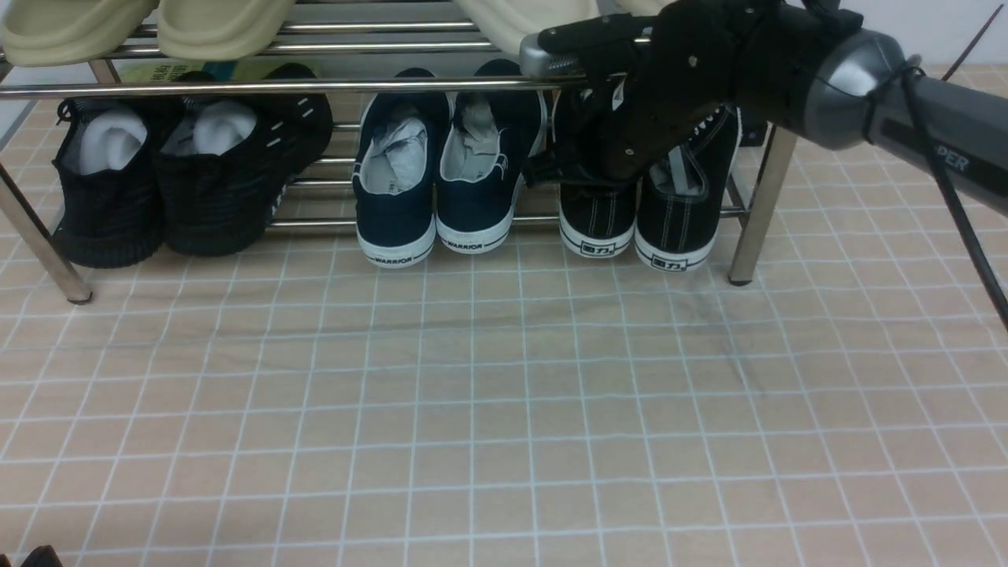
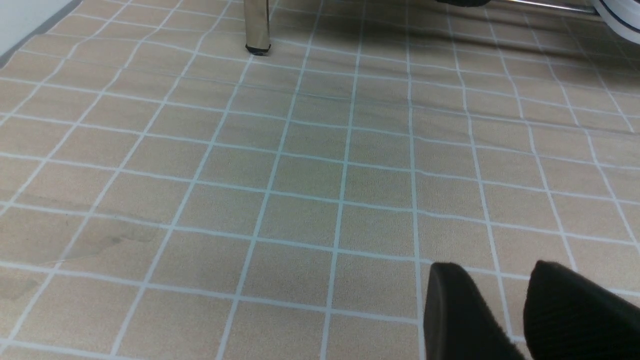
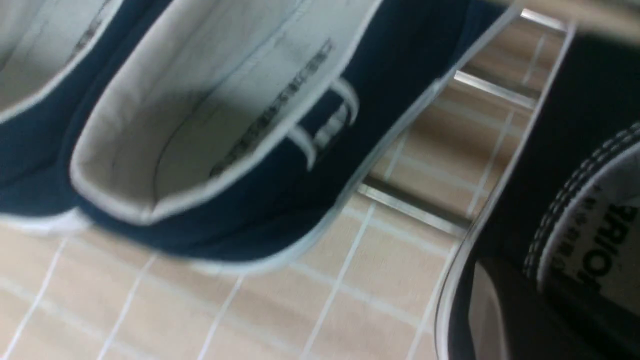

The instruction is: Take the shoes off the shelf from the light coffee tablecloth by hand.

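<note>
Shoes (image 1: pixel 676 224) sit heel-out on shelf (image 1: pixel 236 87); your right tool (image 1: pixel 587 165) pinches a collar, jaws closed, for sliding out.

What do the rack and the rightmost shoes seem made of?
The rack: polished metal tube, likely chrome-plated, given its mirror glints. The shoes: matte black woven fabric, probably canvas, with white stitching; their soles look like white rubber.

A plain white wall (image 1: pixel 945 24) stood behind my working spot, bare and unmarked. From my left wrist I caught a pale strip (image 2: pixel 20 15) of the same kind at the edge. The light was soft and even, with only faint shadows.
</note>
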Controlling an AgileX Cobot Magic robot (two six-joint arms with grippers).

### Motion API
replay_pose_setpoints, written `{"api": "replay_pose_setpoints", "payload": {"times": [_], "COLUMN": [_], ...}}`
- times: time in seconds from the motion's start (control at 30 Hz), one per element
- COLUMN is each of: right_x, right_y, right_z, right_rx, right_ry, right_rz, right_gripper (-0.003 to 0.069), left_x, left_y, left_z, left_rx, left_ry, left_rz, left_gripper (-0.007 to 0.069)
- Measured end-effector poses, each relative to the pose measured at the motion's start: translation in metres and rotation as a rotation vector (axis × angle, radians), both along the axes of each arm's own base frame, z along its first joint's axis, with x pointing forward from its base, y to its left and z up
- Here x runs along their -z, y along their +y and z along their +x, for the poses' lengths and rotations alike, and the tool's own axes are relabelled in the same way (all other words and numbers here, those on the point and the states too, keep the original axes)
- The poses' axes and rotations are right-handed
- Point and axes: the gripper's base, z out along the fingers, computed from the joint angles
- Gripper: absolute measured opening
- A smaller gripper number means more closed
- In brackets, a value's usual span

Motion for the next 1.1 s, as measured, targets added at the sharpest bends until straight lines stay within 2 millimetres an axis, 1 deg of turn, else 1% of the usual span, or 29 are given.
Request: {"api": "replay_pose_setpoints", "payload": {"times": [0.2, 0.3, 0.33, 0.5, 0.53, 0.67, 0.8, 0.83, 0.97, 1.1], "right_x": [-0.029, -0.043, -0.043, -0.071, -0.074, -0.113, -0.144, -0.145, -0.165, -0.188], "right_y": [0.007, 0.006, 0.006, 0.001, 0.0, -0.005, -0.006, -0.005, -0.007, -0.006], "right_z": [-0.026, -0.038, -0.039, -0.066, -0.068, -0.103, -0.131, -0.132, -0.151, -0.181], "right_rx": [-0.042, -0.056, -0.058, -0.094, -0.096, -0.147, -0.191, -0.194, -0.224, -0.283], "right_ry": [0.038, 0.059, 0.065, 0.122, 0.122, 0.135, 0.079, 0.076, 0.027, -0.023], "right_rz": [0.009, 0.002, -0.002, -0.03, -0.027, -0.022, 0.013, 0.014, 0.035, 0.078], "right_gripper": [0.0006, 0.0006, 0.0006, 0.0006, 0.0007, 0.0008, 0.001, 0.001, 0.0013, 0.0013], "left_x": [0.0, 0.0, 0.0, 0.0, 0.0, 0.0, 0.0, 0.0, 0.0, 0.0], "left_y": [0.0, 0.0, 0.0, 0.0, 0.0, 0.0, 0.0, 0.0, 0.0, 0.0], "left_z": [0.0, 0.0, 0.0, 0.0, 0.0, 0.0, 0.0, 0.0, 0.0, 0.0], "left_rx": [0.0, 0.0, 0.0, 0.0, 0.0, 0.0, 0.0, 0.0, 0.0, 0.0], "left_ry": [0.0, 0.0, 0.0, 0.0, 0.0, 0.0, 0.0, 0.0, 0.0, 0.0], "left_rz": [0.0, 0.0, 0.0, 0.0, 0.0, 0.0, 0.0, 0.0, 0.0, 0.0], "left_gripper": [0.024, 0.024, 0.024, 0.024, 0.024, 0.024, 0.024, 0.024, 0.024, 0.024]}}
